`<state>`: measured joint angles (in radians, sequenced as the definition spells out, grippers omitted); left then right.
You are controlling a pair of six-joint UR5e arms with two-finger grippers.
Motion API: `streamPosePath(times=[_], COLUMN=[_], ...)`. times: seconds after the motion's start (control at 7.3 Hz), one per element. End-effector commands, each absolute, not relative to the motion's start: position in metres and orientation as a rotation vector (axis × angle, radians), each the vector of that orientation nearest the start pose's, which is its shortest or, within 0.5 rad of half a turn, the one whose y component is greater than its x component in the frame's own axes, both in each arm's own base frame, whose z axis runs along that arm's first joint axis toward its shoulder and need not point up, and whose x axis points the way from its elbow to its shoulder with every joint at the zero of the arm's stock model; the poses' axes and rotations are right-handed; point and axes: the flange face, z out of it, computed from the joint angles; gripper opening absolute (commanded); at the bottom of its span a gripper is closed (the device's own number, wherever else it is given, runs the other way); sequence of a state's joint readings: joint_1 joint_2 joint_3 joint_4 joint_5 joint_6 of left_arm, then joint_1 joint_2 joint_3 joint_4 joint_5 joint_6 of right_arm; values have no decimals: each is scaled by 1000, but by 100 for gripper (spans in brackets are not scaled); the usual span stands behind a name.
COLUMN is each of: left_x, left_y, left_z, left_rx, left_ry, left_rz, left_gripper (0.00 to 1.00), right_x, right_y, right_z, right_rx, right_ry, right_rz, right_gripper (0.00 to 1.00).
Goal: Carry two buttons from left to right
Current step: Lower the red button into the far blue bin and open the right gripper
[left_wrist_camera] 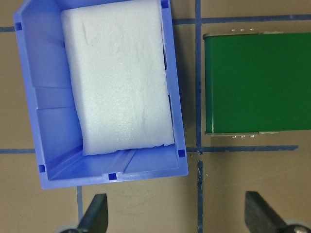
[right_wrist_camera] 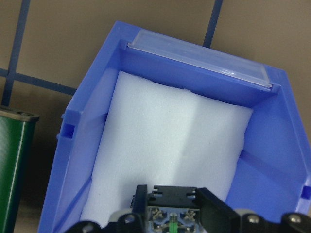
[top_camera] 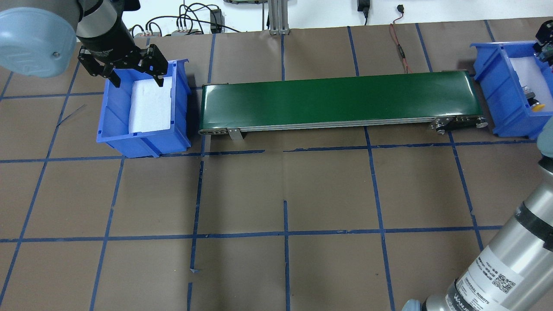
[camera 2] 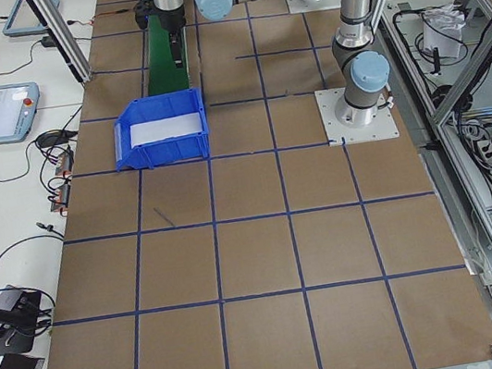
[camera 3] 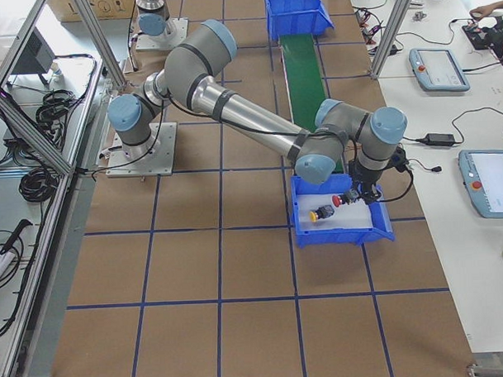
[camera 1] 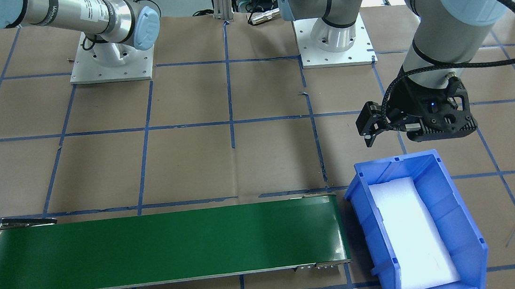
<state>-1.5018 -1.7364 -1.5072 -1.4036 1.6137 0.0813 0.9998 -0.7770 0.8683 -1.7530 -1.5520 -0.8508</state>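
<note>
My right gripper (camera 3: 357,195) hangs above the right blue bin (camera 3: 344,231) and is shut on the red button (camera 3: 339,200). Its grey contact block (right_wrist_camera: 172,214) shows between the fingers at the bottom of the right wrist view. The yellow button (camera 3: 323,212) lies on the white foam in the same bin, and its cap shows in the overhead view (top_camera: 537,106). My left gripper (top_camera: 136,77) is open and empty over the robot-side rim of the left blue bin (top_camera: 112,116). That bin holds only white foam (left_wrist_camera: 121,82).
A green conveyor belt (top_camera: 337,99) runs between the two bins, with nothing on it. Both arm bases stand on white plates (camera 1: 110,66) on the brown, blue-taped table. Cables and tablets lie past the table's far edge (camera 3: 437,66).
</note>
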Motion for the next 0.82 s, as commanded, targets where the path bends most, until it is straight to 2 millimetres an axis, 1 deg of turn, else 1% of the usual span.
streamPosePath(times=[0.0, 0.14, 0.68], left_x=[-90, -90, -91], left_y=[-574, -574, -573], left_z=[449, 449, 448], left_rx=[17, 17, 19], left_ry=[3092, 3092, 3093], left_rz=[-97, -94, -92], left_gripper=[100, 100, 100], right_x=[-323, -322, -329], right_y=[-763, -764, -775], right_z=[310, 303, 259], right_rx=[-455, -454, -454], right_ry=[3158, 3152, 3147], right_rz=[-151, -140, -133], right_gripper=[15, 15, 15])
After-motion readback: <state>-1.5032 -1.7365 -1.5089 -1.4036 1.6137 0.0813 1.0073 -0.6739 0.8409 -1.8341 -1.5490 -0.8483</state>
